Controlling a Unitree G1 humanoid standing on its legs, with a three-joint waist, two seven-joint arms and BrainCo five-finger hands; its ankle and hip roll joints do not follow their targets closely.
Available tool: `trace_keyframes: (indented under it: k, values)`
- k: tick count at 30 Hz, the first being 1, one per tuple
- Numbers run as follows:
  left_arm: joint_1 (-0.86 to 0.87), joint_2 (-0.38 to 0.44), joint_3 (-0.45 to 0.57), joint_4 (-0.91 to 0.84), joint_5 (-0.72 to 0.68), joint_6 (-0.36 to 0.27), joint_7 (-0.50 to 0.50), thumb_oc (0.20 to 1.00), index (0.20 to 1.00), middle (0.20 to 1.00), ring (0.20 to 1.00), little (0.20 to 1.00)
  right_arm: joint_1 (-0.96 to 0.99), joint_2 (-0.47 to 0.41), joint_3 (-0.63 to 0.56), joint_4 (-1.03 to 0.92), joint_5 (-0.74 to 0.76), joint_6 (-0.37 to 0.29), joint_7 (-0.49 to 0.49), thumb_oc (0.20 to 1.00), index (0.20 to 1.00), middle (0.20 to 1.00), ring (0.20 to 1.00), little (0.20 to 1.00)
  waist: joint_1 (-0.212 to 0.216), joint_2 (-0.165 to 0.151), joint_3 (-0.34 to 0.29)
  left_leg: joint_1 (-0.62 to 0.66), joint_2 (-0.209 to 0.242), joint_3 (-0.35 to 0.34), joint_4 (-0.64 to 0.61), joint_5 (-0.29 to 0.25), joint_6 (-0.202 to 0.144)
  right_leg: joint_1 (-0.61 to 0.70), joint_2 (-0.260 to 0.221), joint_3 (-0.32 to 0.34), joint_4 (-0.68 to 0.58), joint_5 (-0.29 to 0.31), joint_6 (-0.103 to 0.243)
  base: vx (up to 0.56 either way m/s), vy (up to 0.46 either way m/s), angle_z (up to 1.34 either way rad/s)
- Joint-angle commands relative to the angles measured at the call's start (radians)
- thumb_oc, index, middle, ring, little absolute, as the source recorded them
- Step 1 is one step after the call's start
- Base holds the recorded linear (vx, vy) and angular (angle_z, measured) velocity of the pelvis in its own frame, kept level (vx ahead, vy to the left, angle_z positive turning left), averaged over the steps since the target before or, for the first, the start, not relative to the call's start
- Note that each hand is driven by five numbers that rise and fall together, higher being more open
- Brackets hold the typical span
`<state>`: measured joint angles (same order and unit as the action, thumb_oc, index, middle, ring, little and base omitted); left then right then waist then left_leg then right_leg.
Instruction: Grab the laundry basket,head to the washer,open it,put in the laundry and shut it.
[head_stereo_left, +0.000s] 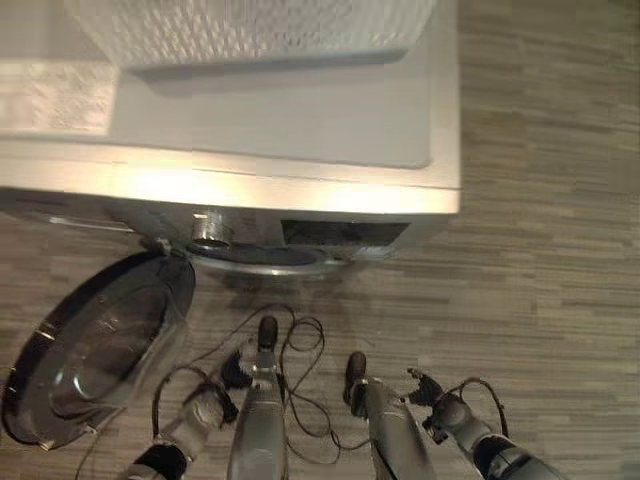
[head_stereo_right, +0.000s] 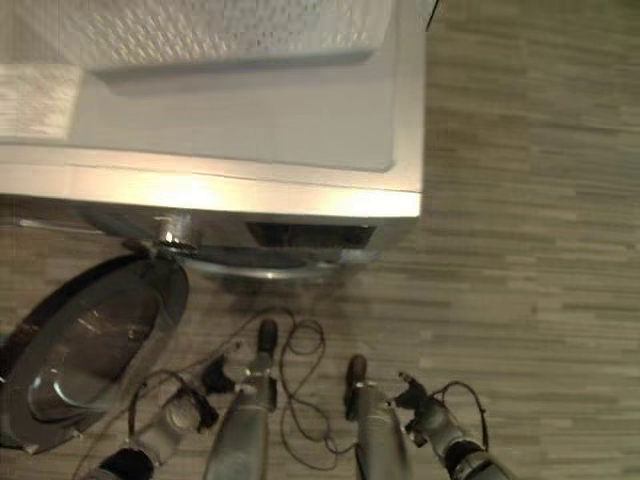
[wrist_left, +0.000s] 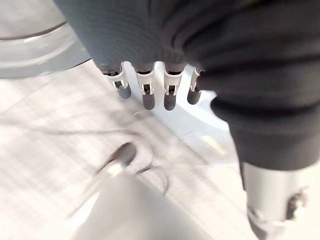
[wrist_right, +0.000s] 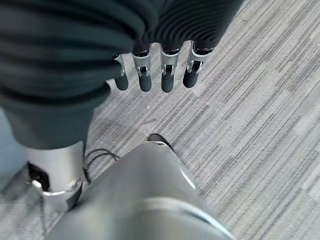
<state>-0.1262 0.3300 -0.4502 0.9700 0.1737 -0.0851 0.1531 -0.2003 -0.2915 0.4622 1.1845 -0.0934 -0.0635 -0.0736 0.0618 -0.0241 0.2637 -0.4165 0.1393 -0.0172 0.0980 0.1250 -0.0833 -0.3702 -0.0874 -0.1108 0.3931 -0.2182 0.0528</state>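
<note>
A white perforated laundry basket (head_stereo_left: 250, 30) rests on top of the white washer (head_stereo_left: 300, 130), at the far edge of the eye views. The washer's round glass door (head_stereo_left: 100, 345) hangs open to the left, over the floor. A sliver of the dark drum opening (head_stereo_left: 265, 258) shows under the front panel, beside a silver knob (head_stereo_left: 212, 228). My left hand (head_stereo_left: 203, 408) hangs low near the open door, its fingers (wrist_left: 146, 95) straight and empty. My right hand (head_stereo_left: 443, 410) hangs low on the right over bare floor, its fingers (wrist_right: 169, 80) relaxed and holding nothing.
Grey striped plank flooring (head_stereo_left: 540, 250) runs in front of the washer and along its right side. The open door takes up the floor space at front left.
</note>
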Motion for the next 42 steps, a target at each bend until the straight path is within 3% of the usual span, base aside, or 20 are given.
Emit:
trace_keyframes:
  k: [1,7,14,23,28,31,35,37,42]
  values:
    - [-0.036,-0.031,0.04,0.148,-0.04,-0.015,0.013,1.0,1.0,1.0,1.0,1.0,0.065,-0.045,-0.03,0.021,-0.009,0.009,0.009,1.0,1.0,1.0,1.0,1.0,-0.036,0.009,-0.029,0.034,0.059,-0.041,-0.012,0.026,-0.008,0.166,-0.013,-0.023,-0.154,0.052,0.026,0.06,0.051,-0.06]
    - [0.005,-0.069,0.127,0.286,-0.068,-0.008,0.014,1.0,1.0,1.0,1.0,1.0,0.07,-0.032,-0.074,0.083,-0.026,0.013,0.031,1.0,1.0,1.0,1.0,1.0,-0.038,0.019,-0.106,0.157,0.064,-0.014,-0.039,-0.006,-0.008,0.281,-0.028,0.002,-0.222,0.076,0.048,0.13,0.04,-0.21]
    - [0.085,-0.085,0.186,0.368,-0.076,0.003,-0.031,1.0,1.0,1.0,1.0,1.0,0.145,-0.021,-0.125,0.124,-0.028,0.019,0.057,1.0,1.0,1.0,1.0,1.0,-0.021,0.027,-0.18,0.266,0.054,-0.019,-0.122,0.001,-0.018,0.417,-0.043,-0.039,-0.291,0.067,0.058,0.16,-0.021,0.09]
    - [0.118,-0.066,0.249,0.445,-0.077,0.027,-0.039,1.0,1.0,1.0,1.0,1.0,0.207,0.015,-0.227,0.093,0.134,-0.002,0.042,1.0,1.0,1.0,1.0,1.0,-0.013,-0.007,-0.247,0.298,0.046,-0.041,-0.156,0.007,-0.023,0.471,-0.031,-0.061,-0.31,0.057,0.052,0.1,-0.058,0.2]
    - [0.126,-0.017,0.28,0.447,-0.056,0.031,-0.038,1.0,1.0,1.0,1.0,1.0,0.25,-0.062,-0.272,-0.254,0.152,-0.024,0.007,1.0,1.0,1.0,1.0,1.0,-0.022,-0.034,-0.251,0.293,0.046,-0.042,-0.126,-0.021,-0.024,0.478,-0.037,-0.049,-0.323,0.062,0.056,0.03,-0.026,0.0]
    - [0.129,-0.005,0.302,0.436,-0.049,0.028,-0.037,1.0,1.0,1.0,1.0,1.0,0.312,-0.134,-0.382,-0.547,0.143,-0.041,-0.033,1.0,1.0,1.0,1.0,1.0,-0.033,-0.043,-0.247,0.281,0.045,-0.035,-0.095,-0.043,-0.023,0.475,-0.047,-0.04,-0.325,0.066,0.063,0.02,0.023,-0.04]
    - [0.129,-0.012,0.318,0.433,-0.048,0.021,-0.036,1.0,1.0,1.0,1.0,1.0,0.331,-0.146,-0.497,-0.704,0.149,-0.069,-0.093,1.0,1.0,1.0,1.0,1.0,-0.043,-0.044,-0.242,0.269,0.041,-0.024,-0.065,-0.068,-0.014,0.466,-0.06,-0.027,-0.324,0.075,0.071,0.02,0.066,-0.11]
    - [0.131,-0.027,0.339,0.433,-0.036,0.019,-0.033,1.0,1.0,1.0,1.0,1.0,0.324,-0.16,-0.636,-0.921,0.074,-0.097,-0.198,1.0,1.0,1.0,1.0,1.0,-0.054,-0.046,-0.24,0.254,0.03,-0.009,-0.022,-0.108,0.003,0.449,-0.079,0.0,-0.32,0.088,0.086,0.04,0.159,-0.2]
    - [0.127,-0.035,0.355,0.433,-0.026,0.018,-0.019,1.0,1.0,1.0,1.0,1.0,0.248,-0.188,-0.714,-1.152,-0.055,-0.121,-0.288,1.0,1.0,1.0,1.0,1.0,-0.039,-0.051,-0.233,0.253,0.007,0.017,0.028,-0.167,0.033,0.42,-0.106,0.053,-0.299,0.099,0.108,0.03,0.159,-0.39]
